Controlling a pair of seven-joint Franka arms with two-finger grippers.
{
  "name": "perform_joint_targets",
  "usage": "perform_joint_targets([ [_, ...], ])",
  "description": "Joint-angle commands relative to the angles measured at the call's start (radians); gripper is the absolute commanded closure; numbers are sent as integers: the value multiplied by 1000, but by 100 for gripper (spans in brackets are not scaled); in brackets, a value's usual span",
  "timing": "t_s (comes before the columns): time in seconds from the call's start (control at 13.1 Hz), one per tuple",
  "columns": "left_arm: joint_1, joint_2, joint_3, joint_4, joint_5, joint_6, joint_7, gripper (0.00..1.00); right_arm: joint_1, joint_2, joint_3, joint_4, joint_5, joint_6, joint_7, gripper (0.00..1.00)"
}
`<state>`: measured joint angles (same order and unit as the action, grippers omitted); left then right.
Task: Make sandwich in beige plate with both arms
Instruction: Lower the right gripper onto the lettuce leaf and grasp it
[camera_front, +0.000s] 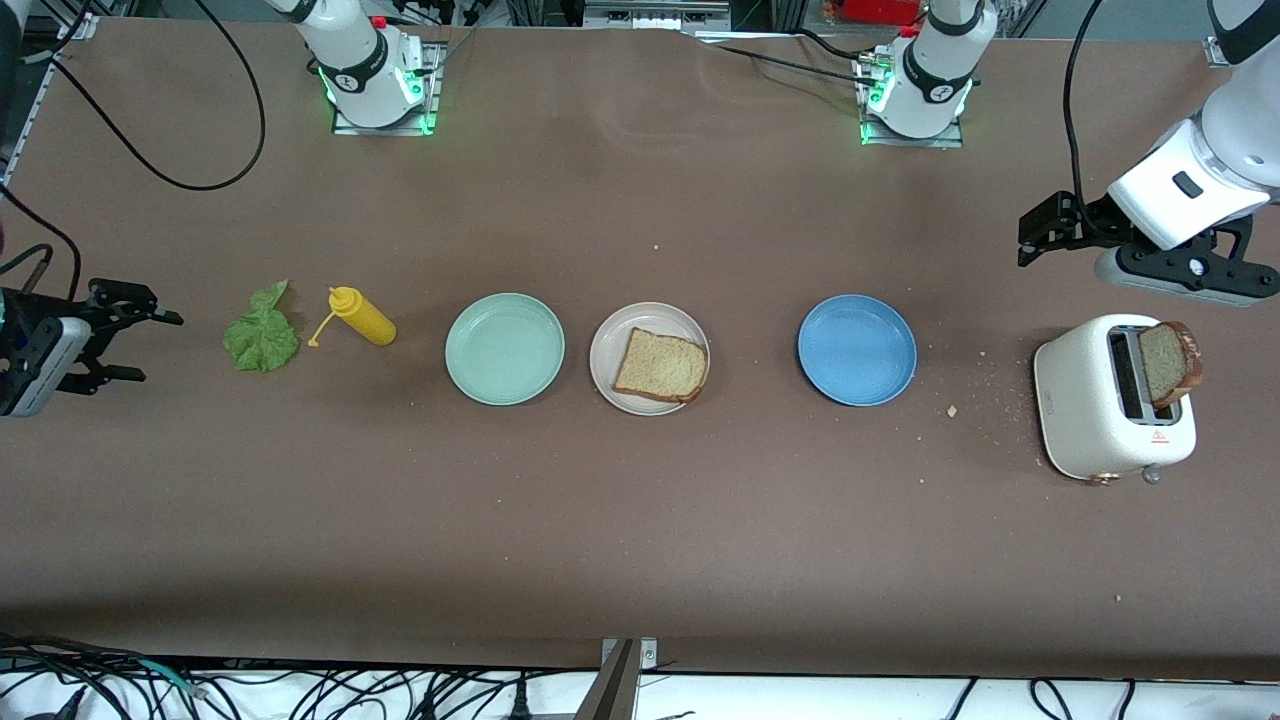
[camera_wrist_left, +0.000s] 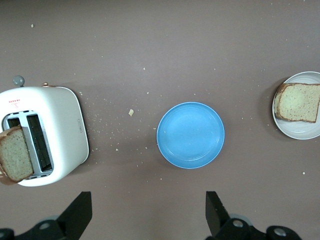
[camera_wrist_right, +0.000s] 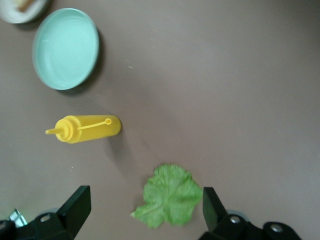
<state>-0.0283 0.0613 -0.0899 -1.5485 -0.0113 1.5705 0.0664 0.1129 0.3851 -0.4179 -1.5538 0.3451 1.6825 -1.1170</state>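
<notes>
The beige plate (camera_front: 612, 340) sits mid-table between two other plates, with one brown bread slice (camera_front: 661, 366) lying on it. A second slice (camera_front: 1168, 362) sticks up out of the white toaster (camera_front: 1110, 398) at the left arm's end. The green lettuce leaf (camera_front: 262, 335) lies flat on the table at the right arm's end. My right gripper (camera_front: 160, 347) hovers open over the table beside the leaf. In the right wrist view the lettuce (camera_wrist_right: 170, 195) shows between its spread fingers, untouched. My left gripper (camera_front: 1024, 240) hangs open and empty over the table by the toaster (camera_wrist_left: 60, 130).
A yellow squeeze bottle (camera_front: 362, 316) lies on its side between the lettuce and the mint-green plate (camera_front: 504, 348). A blue plate (camera_front: 857, 349) stands between the beige plate and the toaster. Crumbs dot the table around the toaster.
</notes>
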Motion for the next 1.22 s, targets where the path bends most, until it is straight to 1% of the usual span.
perform_joint_targets([
  [0.0,1,-15,2,-7,-6,5,4,0,-6,-98,60,-144,-138,100,246,1],
  [0.08,1,-15,2,-5,-6,5,4,0,-6,-124,68,-210,-171,161,302,1],
  [0.15,1,-15,2,-5,-6,3,4,0,-6,-144,71,-279,-187,230,327,1],
  [0.23,1,-15,2,-7,-6,5,4,0,-6,-158,71,-352,-187,306,333,1],
  [0.38,1,-15,2,-7,-6,3,4,0,-7,-155,73,-480,-187,467,333,1],
  [0.54,1,-14,2,-7,-6,3,4,0,-7,-153,85,-586,-187,596,335,1],
  [0.76,2,-15,2,-7,-6,5,4,0,-16,-117,85,-670,-183,724,344,1],
  [1.15,1,-15,2,-7,-6,3,4,0,-30,-32,88,-686,-184,821,339,1],
])
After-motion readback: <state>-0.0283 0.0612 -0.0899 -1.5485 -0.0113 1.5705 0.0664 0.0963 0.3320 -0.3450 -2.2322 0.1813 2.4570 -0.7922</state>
